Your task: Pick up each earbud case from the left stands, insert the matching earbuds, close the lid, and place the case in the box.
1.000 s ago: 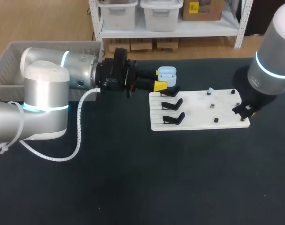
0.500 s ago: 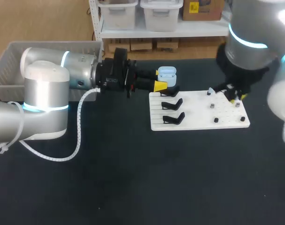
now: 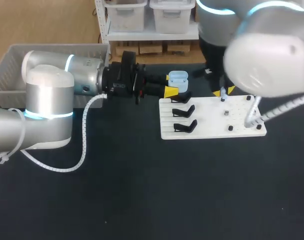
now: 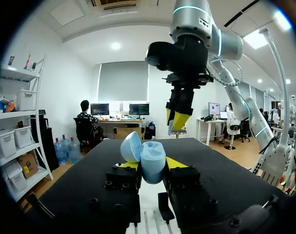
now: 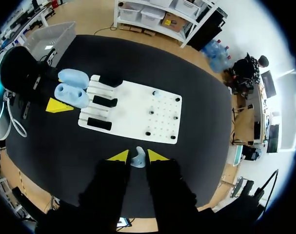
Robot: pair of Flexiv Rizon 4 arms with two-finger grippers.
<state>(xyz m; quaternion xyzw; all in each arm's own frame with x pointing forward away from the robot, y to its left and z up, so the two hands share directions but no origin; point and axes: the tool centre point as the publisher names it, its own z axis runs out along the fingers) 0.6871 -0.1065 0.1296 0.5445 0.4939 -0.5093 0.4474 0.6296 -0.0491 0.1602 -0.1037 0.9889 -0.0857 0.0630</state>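
At the far left the box (image 3: 11, 65) is waiting beside the left arm, which is lying low across the table. The left gripper (image 3: 170, 85) is clamping the case (image 3: 178, 77) from both sides, just beyond the stands (image 3: 184, 111) on the board (image 3: 212, 120). The lid is standing open and the wells are facing up. Further right, the right gripper (image 3: 225, 92) is hanging fingers-down over the board's far edge, near the case but apart from it. It is pinching a pale earbud (image 5: 138, 157) between its yellow tips. The step in hand is probably seating that earbud. Doing it well means bringing the earbud squarely over its matching well and turning it so its stem is pointing into the socket. It should then go straight down, clear of the raised lid, with the fingers letting go only once it is sitting flush. Meanwhile the left gripper should be holding the case level. As for writing, the left gripper's black body is carrying small pale print, too small to read. I am seeing none on the case or board.
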